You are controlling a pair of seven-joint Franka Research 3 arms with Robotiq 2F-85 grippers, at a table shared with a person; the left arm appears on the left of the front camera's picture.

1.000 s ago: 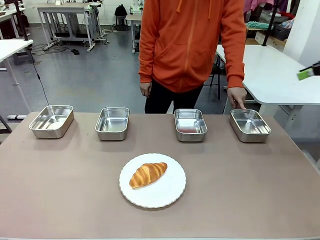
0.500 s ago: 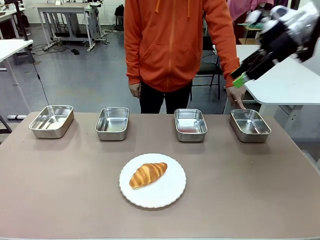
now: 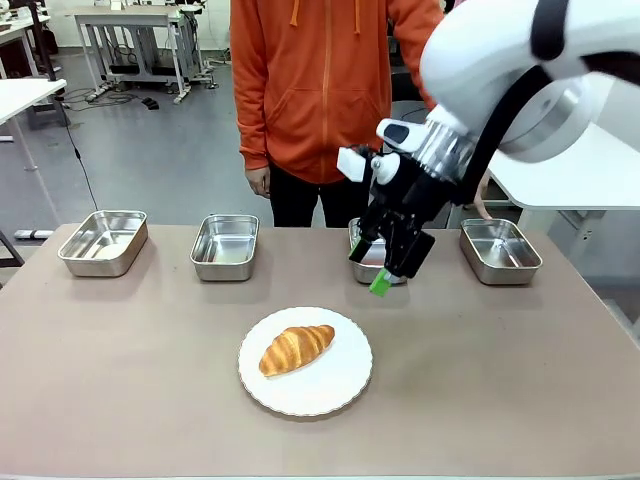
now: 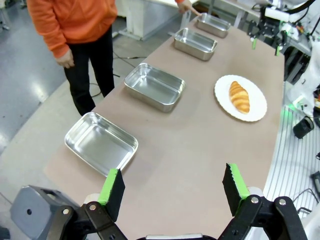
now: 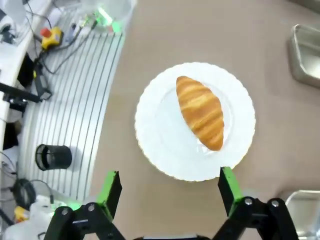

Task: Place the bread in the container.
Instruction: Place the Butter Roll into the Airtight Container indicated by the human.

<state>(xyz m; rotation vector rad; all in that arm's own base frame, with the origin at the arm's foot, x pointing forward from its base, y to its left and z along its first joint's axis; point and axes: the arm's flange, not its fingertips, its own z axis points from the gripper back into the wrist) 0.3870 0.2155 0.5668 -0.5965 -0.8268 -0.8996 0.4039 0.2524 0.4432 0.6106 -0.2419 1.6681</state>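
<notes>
The bread (image 3: 296,348) is a golden croissant lying on a round white plate (image 3: 335,385) near the table's front middle. Four steel pans stand in a row along the far edge. A person's hand (image 4: 187,6) touches the rim of the far-right one, the container (image 3: 500,250) (image 4: 213,24). My right gripper (image 3: 368,268) hangs open above the table in front of the third pan (image 3: 375,262), up and right of the bread. From its wrist the bread (image 5: 201,112) lies just beyond the open right gripper (image 5: 170,187). My left gripper (image 4: 172,185) is open over the table's left end, empty.
The two left pans (image 3: 103,241) (image 3: 225,246) are empty. A person in an orange hoodie (image 3: 320,80) stands at the far side. Bare tabletop surrounds the plate. Cables and gear lie on the ribbed metal platform past the table's front edge.
My right arm has swung in from the upper right and down to the middle of the table, jaws still open. The person has stepped to the left.
</notes>
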